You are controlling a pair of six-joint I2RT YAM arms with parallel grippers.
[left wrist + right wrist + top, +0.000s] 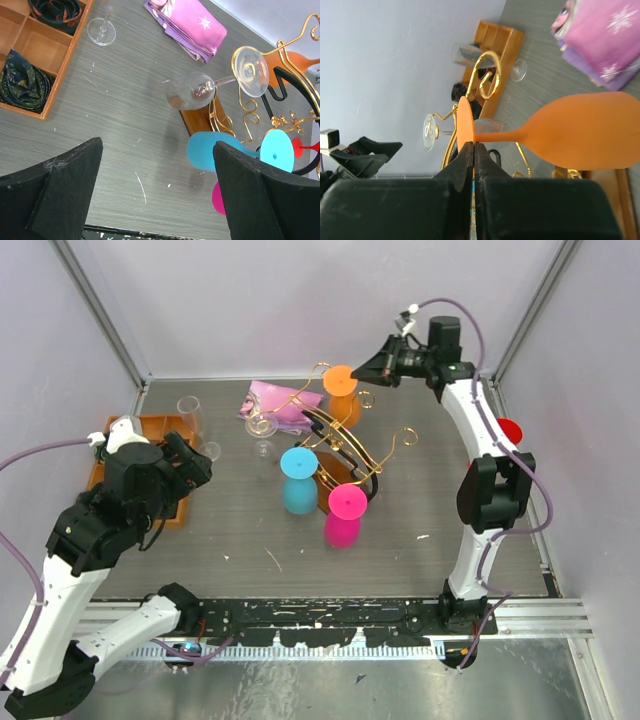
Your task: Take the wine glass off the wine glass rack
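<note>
Slippage looks the worry. Left claw (157,150) hangs wide open and empty by the tray (155,425). Right claw (472,150) is pinched shut on the thin foot rim of the orange wine glass (585,130), hung at the far end of the rack (340,445). Its stem could snag a scroll (489,82). Bare table (430,490) lies to the right, and the back wall (300,300) is close.

Shiny gold metal wire of the wine glass rack (340,445), its varnished brown wooden base (195,120), glossy clear wine glass (190,91), matt opaque orange wine glass (585,130), sheeny pink cloth (192,22), matt grey grained table (125,125), smooth wooden tray (42,47)
</note>
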